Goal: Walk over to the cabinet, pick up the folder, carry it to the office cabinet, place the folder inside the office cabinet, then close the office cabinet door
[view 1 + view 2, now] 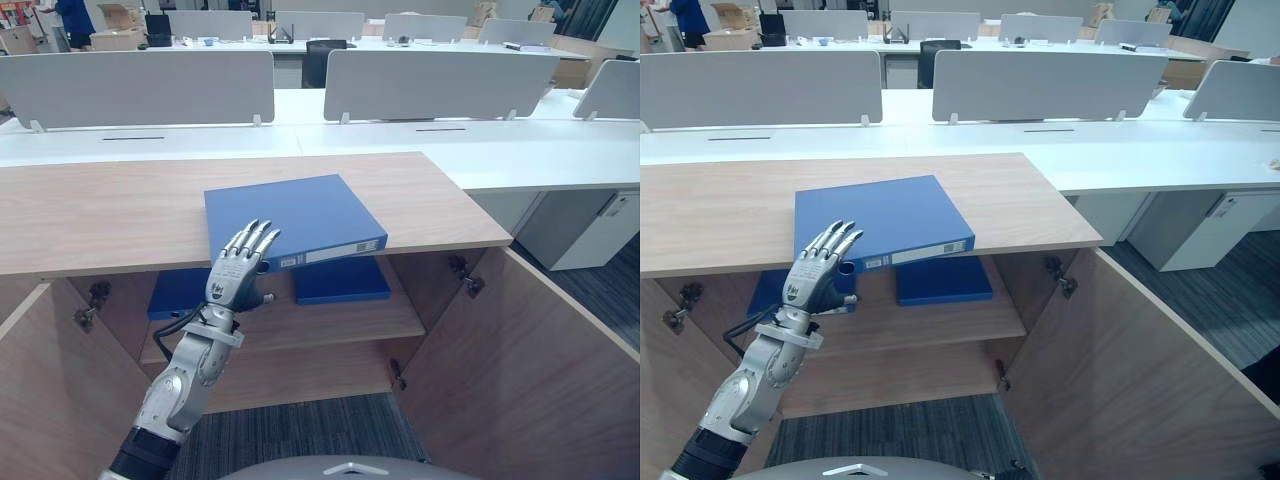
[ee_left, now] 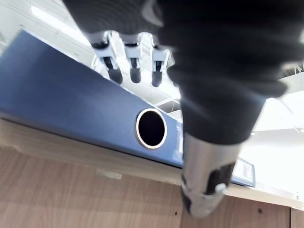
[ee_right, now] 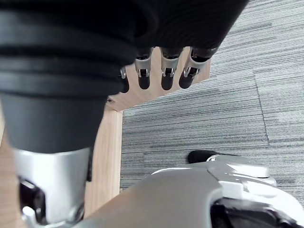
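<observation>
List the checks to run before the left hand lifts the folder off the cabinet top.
1. Blue ring-binder folder overhangs the wooden cabinet top at its front edge: ok.
2. Left hand: fingers over the spine, thumb beneath: ok.
3. Fingers curled onto the folder: not ok, straight.
4. Wooden cabinet doors open: ok.
5. Right hand relaxed, holding nothing: ok.
6. Room on the shelf beside two blue folders: cannot tell.
</observation>
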Controlling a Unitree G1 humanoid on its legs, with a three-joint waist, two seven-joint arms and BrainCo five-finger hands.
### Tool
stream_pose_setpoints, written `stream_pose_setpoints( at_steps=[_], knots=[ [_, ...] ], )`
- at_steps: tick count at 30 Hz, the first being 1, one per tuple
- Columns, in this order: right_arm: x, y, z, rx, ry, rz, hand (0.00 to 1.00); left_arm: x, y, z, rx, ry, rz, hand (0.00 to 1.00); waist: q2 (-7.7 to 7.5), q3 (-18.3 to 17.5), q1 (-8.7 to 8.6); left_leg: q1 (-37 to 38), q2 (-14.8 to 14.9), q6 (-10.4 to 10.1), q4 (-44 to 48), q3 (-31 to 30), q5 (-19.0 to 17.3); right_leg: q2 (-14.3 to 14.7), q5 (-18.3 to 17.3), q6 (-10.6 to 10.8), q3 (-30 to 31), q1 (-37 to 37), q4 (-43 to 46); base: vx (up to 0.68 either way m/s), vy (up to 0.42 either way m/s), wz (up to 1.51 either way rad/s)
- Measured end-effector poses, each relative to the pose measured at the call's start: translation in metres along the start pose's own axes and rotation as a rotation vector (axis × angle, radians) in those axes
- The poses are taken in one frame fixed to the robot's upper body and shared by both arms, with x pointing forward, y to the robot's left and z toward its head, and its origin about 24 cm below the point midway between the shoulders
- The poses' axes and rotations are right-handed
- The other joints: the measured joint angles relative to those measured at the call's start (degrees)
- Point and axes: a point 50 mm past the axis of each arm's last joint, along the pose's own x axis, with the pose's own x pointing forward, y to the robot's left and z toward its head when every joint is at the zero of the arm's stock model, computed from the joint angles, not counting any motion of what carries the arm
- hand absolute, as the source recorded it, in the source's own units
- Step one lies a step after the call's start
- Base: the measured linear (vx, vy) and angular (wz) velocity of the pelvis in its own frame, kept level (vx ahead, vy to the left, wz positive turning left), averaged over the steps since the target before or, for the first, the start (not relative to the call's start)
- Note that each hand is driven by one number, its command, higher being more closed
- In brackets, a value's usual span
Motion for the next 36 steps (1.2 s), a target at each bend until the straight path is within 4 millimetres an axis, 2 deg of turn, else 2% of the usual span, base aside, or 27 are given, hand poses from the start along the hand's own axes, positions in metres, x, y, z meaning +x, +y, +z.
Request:
stream_pose_setpoints(
  at_steps=[11,26,27,32,36],
  knots=[
    [0.000,0.000,0.001,0.000,-0.003,0.000,0.00,0.002,0.003,0.000,-0.003,0.028,0.048,0.00,-0.16,0.17,-0.05,0.01,0.08,-0.27,0.00,0.01,-0.34,0.09,-0.04,-0.07,0.00,0.11,0.02,0.00,0.000,0.00],
    [0.001,-0.002,0.003,0.026,-0.004,-0.008,0.00,0.002,0.008,-0.011,0.128,0.082,0.065,0.00,0.06,1.20,-0.19,0.04,0.11,-0.31,0.00,0.15,-0.42,0.13,-0.05,-0.11,0.01,0.27,-0.09,0.00,0.000,0.00],
    [0.001,-0.002,0.003,0.027,-0.004,-0.008,0.00,0.002,0.009,-0.013,0.139,0.093,0.070,1.00,0.08,1.22,-0.19,0.05,0.11,-0.31,0.00,0.16,-0.42,0.14,-0.05,-0.11,0.01,0.28,-0.10,0.00,0.000,0.00],
    [0.001,-0.002,0.002,0.029,-0.003,-0.008,0.00,0.000,0.009,-0.020,0.195,0.104,0.052,1.00,0.12,1.24,-0.20,0.10,0.12,-0.32,0.00,0.18,-0.44,0.15,-0.03,-0.13,0.02,0.36,-0.21,0.00,0.000,0.00],
    [0.001,-0.002,0.002,0.040,0.000,-0.010,0.00,0.002,0.016,-0.029,0.243,0.119,0.073,1.00,0.21,1.29,-0.23,0.18,0.15,-0.35,0.00,0.30,-0.48,0.16,-0.02,-0.14,0.05,0.43,-0.59,0.00,0.000,0.00]
  ],
)
